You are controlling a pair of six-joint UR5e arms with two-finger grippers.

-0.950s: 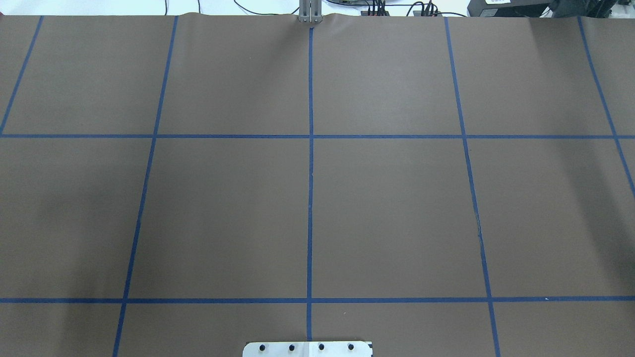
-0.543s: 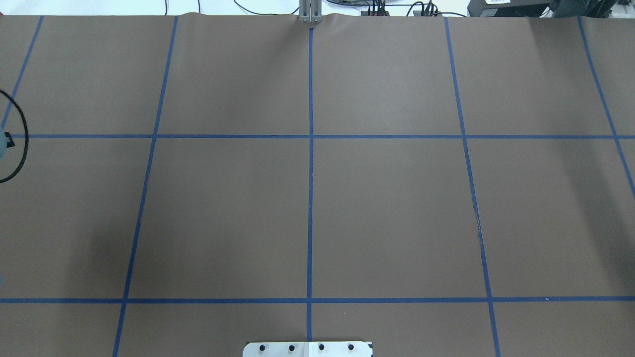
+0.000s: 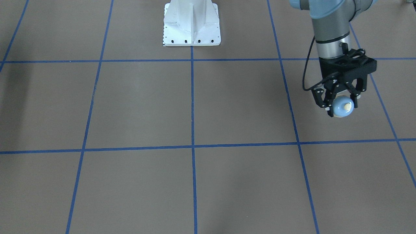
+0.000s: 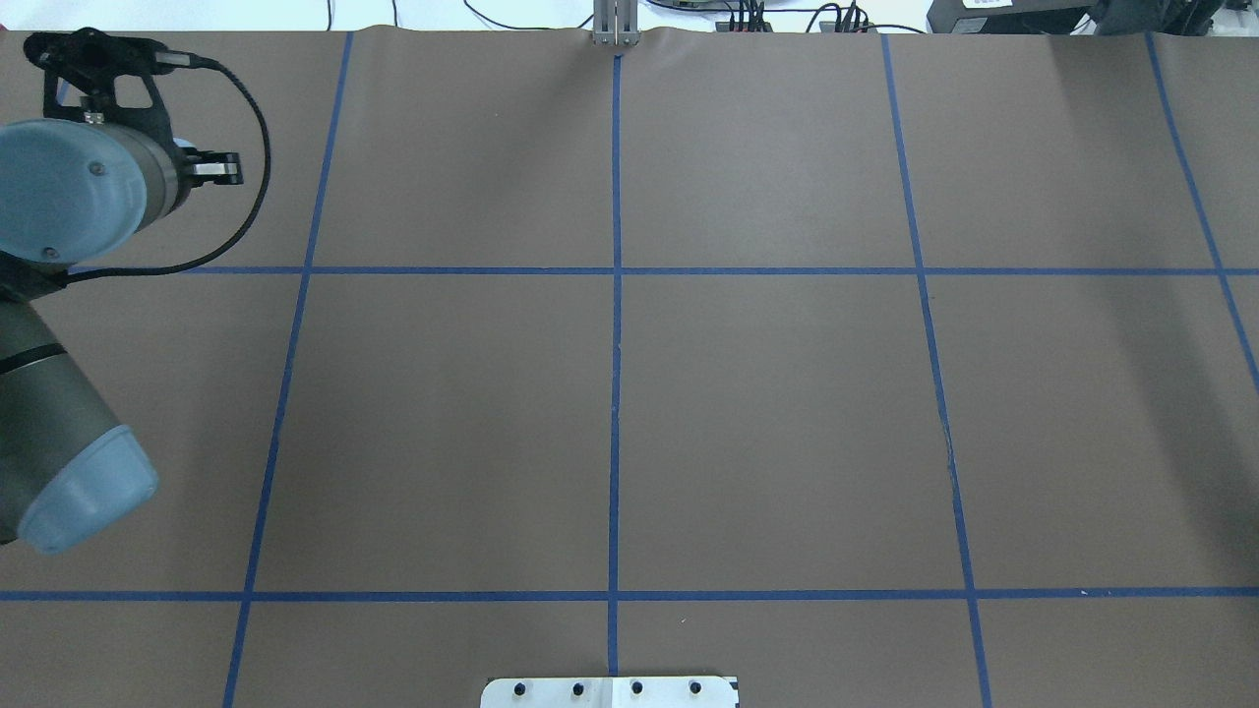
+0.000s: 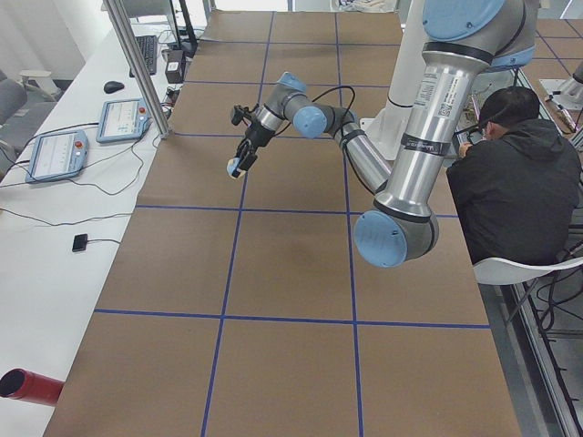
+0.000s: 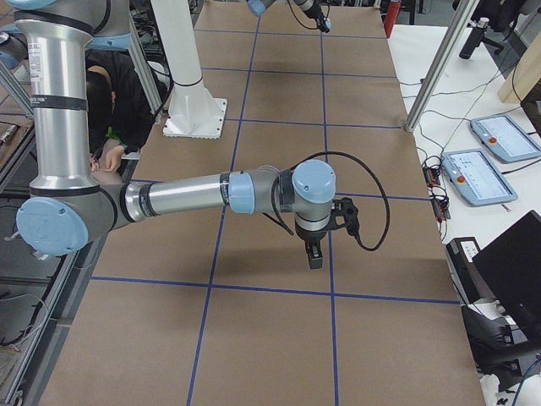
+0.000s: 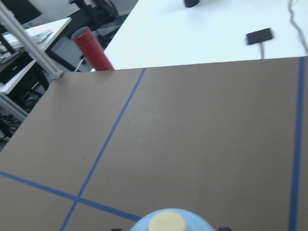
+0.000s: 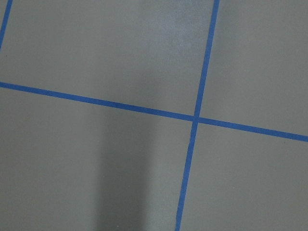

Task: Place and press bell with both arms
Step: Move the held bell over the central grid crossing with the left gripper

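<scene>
- Light blue dome-shaped call bell (image 3: 338, 109), clamped in my black left end effector (image 3: 342, 106), off the brown table (image 3: 227, 107).
- Right end effector (image 6: 314, 256): opening unclear to me.

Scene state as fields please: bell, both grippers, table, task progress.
bell: held in the left jaws, off the table, button tilted toward the front camera
left gripper: shut on the bell, over the table's left part
right gripper: points down over the table; opening unclear
table: brown cover, blue tape grid
progress: bell not yet placed
</scene>
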